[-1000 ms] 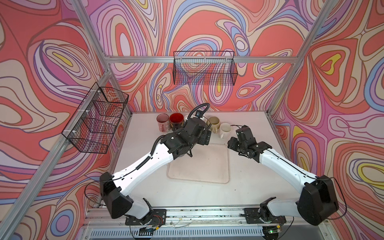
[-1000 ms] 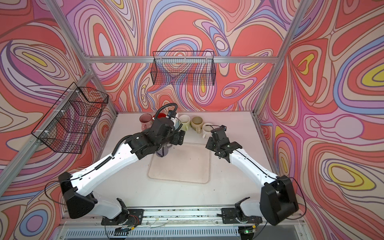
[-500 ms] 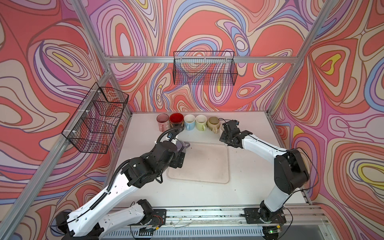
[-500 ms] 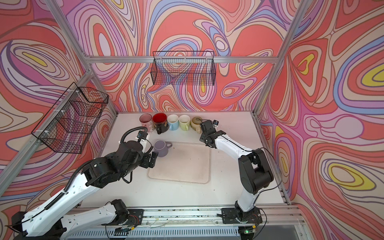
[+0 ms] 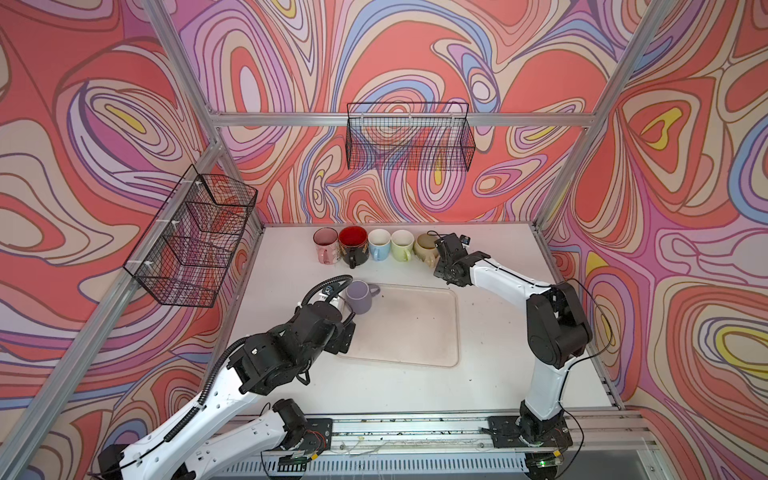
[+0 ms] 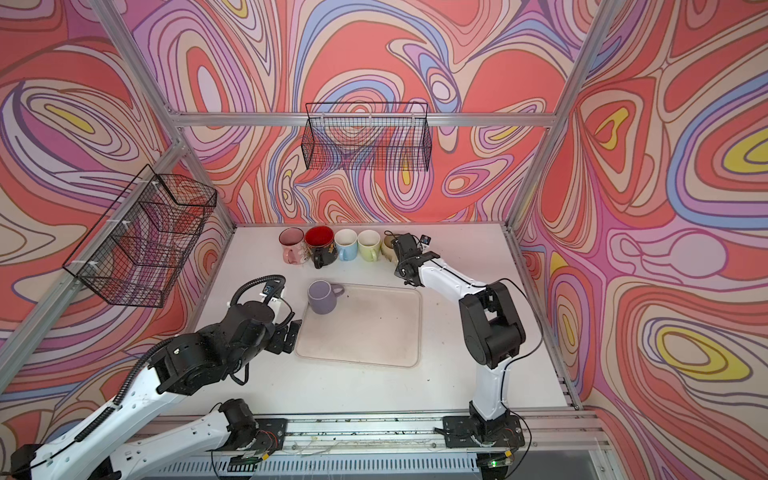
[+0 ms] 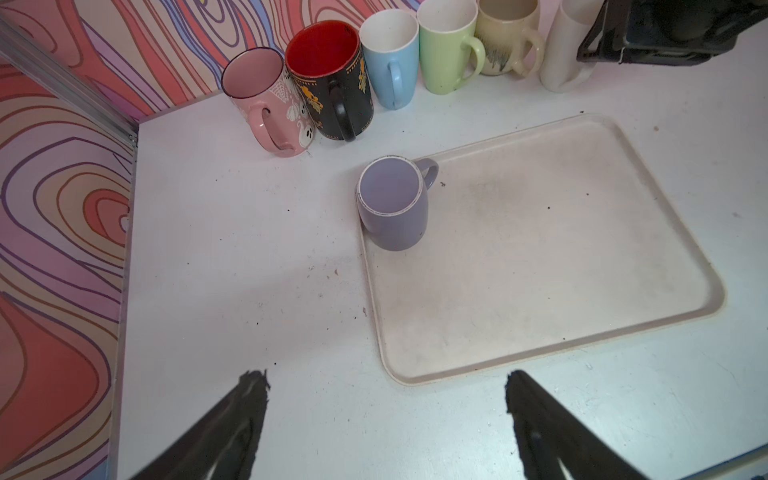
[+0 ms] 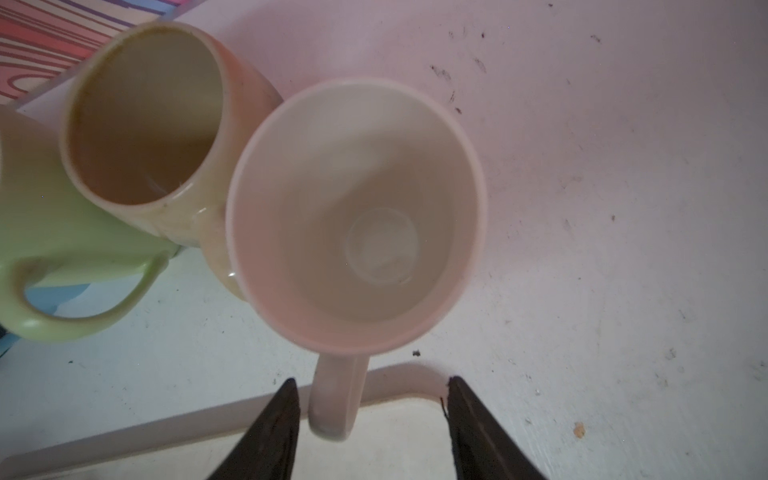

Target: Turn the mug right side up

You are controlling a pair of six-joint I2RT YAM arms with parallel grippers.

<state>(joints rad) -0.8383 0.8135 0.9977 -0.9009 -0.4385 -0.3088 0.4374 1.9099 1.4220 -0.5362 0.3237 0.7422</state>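
The left tool point(image 7: 386, 378) is hanging wide open, with the purple mug point(image 7: 395, 216) standing upright ahead of it on a tray point(image 7: 540, 257) corner. The right tool point(image 8: 372, 381), jaws parted, is straddling the handle point(image 8: 336, 399) of the upright white mug point(image 8: 357, 208).

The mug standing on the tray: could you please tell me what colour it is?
The mug is lavender purple, clearest in the left wrist view.

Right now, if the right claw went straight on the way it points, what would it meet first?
Likely the handle of the white ceramic mug, lying between the open fingers of the right claw.
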